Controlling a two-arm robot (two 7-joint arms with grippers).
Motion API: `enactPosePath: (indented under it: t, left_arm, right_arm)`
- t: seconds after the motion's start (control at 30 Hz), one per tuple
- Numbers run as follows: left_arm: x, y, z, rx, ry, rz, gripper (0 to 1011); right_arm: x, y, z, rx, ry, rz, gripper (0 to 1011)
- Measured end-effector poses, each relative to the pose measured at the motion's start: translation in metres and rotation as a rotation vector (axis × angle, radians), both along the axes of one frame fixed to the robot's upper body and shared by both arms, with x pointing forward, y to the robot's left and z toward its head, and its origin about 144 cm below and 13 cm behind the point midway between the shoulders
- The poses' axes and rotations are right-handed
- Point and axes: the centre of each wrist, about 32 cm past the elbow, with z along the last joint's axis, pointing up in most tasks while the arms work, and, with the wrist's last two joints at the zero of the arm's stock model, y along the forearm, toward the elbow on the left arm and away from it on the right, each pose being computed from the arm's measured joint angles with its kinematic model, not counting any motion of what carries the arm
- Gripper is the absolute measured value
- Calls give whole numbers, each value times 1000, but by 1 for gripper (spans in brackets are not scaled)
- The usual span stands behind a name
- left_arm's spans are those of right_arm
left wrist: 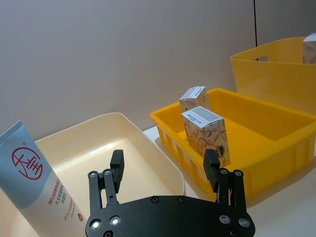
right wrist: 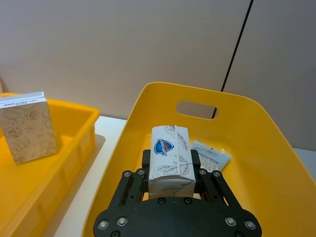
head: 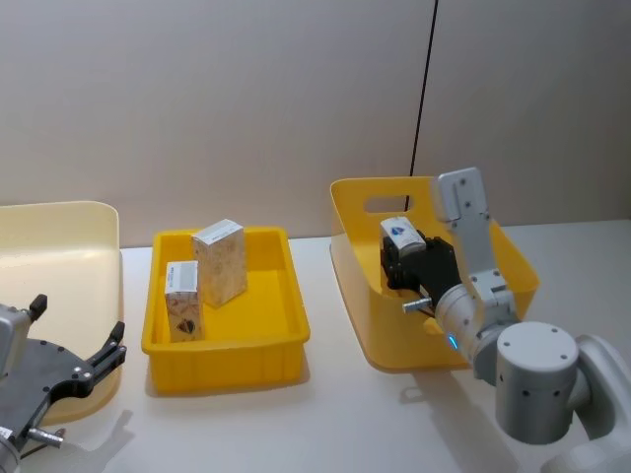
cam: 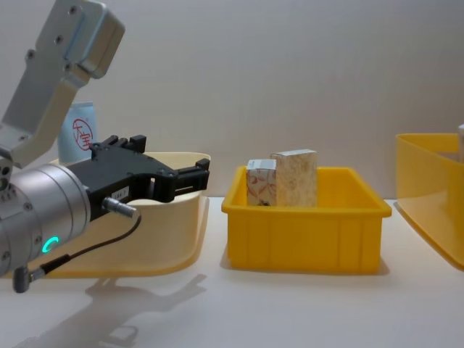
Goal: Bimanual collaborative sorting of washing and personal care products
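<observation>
Right hand point(right wrist: 170, 185) sits inside the tall yellow handled bin point(head: 355, 212) on the right side of the surface point(head: 335, 424), fingers clamped on a white carton with a blue shield logo point(right wrist: 170, 165), carton upright between the jaws. Flat pale packet point(right wrist: 211, 159) lies on the bin floor just beside the held carton. Left hand point(left wrist: 165, 170) hovers at the near rim of the cream bin point(left wrist: 143, 153) on the left, fingers spread apart, gripping nothing. Pale-blue tube with red circular logo point(left wrist: 34, 182) stands leaning inside the cream bin, close to the left hand; its top shows behind the left arm in the chest view. Shallow yellow tray point(head: 286, 345) in the middle between the two bins holds two upright cartons with reddish swirls: nearer carton point(head: 183, 301) at the tray's left wall, taller carton point(head: 220, 261) just behind and to its right, close together, cannot tell if touching. Tray stands apart from both bins
</observation>
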Motion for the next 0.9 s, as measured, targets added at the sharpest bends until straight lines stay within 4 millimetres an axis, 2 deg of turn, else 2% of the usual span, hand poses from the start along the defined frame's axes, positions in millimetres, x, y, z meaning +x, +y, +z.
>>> enactPosePath:
  t: [0.1, 0.13, 0.17, 0.37, 0.4, 0.47, 0.57, 0.77, 0.9]
  left_arm:
    - [0, 0, 0, 0, 0, 0, 1004]
    - [0, 0, 0, 0, 0, 0, 1003]
    - [0, 0, 0, 0, 0, 0, 1003]
    - [0, 0, 0, 0, 0, 0, 1003]
    - [0, 0, 0, 0, 0, 0, 1003]
    - [0, 0, 0, 0, 0, 0, 1003]
    - [0, 0, 0, 0, 0, 0, 1003]
    - [0, 0, 0, 0, 0, 0, 1003]
    - [0, 0, 0, 0, 0, 0, 1003]
  right_arm:
    - [2, 1, -1, -6, 8, 5, 415]
    - [2, 2, -2, -8, 15, 6, 461]
    - [2, 2, -2, -8, 15, 6, 461]
    - [5, 3, -4, -16, 30, 12, 656]
    - [5, 4, -4, -17, 32, 13, 715]
    - [5, 4, -4, -18, 33, 13, 728]
    - [6, 4, -5, -19, 36, 16, 846]
    - [7, 5, -5, -21, 40, 17, 986]
    - [7, 5, -6, -23, 42, 19, 1001]
